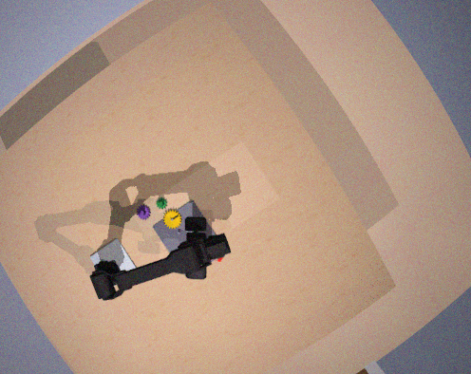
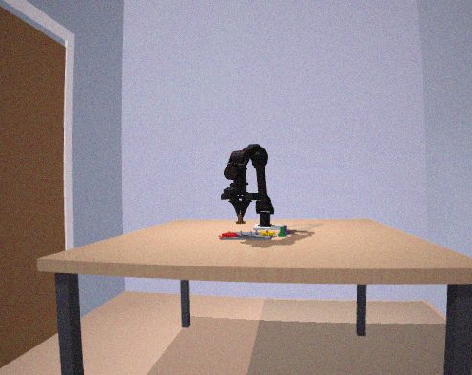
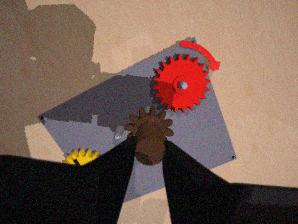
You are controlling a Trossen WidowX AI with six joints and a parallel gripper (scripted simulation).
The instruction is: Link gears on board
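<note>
My gripper (image 2: 241,215) (image 3: 149,144) points down and is shut on the stem of a brown gear (image 2: 240,220) (image 3: 149,121). It holds the gear above the grey board (image 1: 163,233) (image 3: 205,142), clear of it. The red gear (image 2: 228,234) (image 3: 194,92) sits on its peg beyond the brown gear in the wrist view. The yellow gear (image 1: 169,220) (image 2: 267,233) (image 3: 82,156) with its black stripe sits near the other end. A bare peg (image 3: 120,132) shows left of the brown gear. A green gear (image 1: 161,203) (image 2: 283,232) and a purple gear (image 1: 143,212) stand on the table. The arm hides part of the board.
The red arrow (image 3: 202,51) curves beside the red gear. The arm's white base plate (image 1: 127,258) is on the table (image 1: 281,285) (image 2: 358,257). The arm's shadow crosses the board and table. The green and purple gears stand close together off the board's yellow-gear end.
</note>
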